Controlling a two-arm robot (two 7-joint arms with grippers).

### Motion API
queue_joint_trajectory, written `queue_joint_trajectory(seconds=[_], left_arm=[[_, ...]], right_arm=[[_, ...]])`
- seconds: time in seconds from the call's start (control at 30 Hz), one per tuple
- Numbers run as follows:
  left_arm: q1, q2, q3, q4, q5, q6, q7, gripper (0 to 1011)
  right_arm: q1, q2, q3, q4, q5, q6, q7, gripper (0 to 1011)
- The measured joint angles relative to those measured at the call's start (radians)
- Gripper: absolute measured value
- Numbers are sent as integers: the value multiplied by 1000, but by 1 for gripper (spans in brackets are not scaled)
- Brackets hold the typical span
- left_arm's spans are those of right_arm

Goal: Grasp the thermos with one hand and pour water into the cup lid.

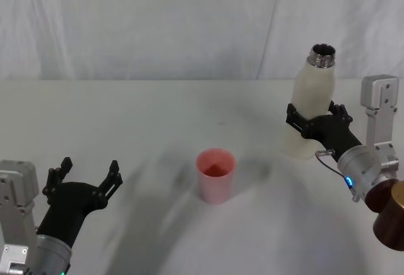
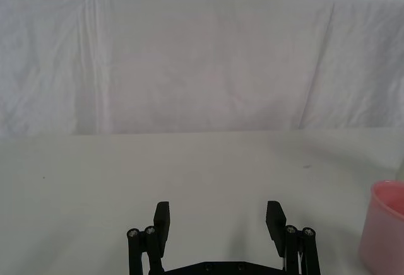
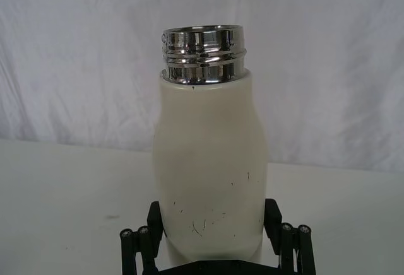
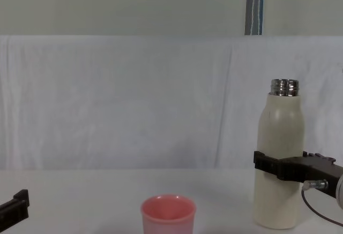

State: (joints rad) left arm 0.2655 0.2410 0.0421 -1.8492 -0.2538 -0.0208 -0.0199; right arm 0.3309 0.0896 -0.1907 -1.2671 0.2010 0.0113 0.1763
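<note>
On the table's right side, thermos (image 1: pixel 312 101) stood upright, between right gripper's open fingers; grasp not yet done, pouring pending. Pink cup lid (image 1: pixel 215 175) sat centre. Left gripper (image 1: pixel 85 177) idled spread wide.

A staged test space, likely a lab, is suggested: a bare white table (image 1: pixel 158 111) is backed by a white cloth (image 4: pixel 134 100) hung directly behind it.

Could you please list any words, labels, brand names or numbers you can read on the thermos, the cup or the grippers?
None can be read: the thermos carries only small dark scuffs, the pink cup lid is plain, and the right gripper and left gripper bear no lettering.
</note>
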Motion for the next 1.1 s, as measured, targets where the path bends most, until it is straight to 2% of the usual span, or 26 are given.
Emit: queue_joint_trajectory(seconds=[0.33,0.6,1.1], left_arm=[[0,0,0,0,0,0,0,1001],[0,0,0,0,0,0,0,1001],[0,0,0,0,0,0,0,1001]], right_arm=[[-2,1,0,-3,0,2,0,1000],[-3,2,0,-5,1,4,0,951],[-4,3,0,-7,1,5,0,951]])
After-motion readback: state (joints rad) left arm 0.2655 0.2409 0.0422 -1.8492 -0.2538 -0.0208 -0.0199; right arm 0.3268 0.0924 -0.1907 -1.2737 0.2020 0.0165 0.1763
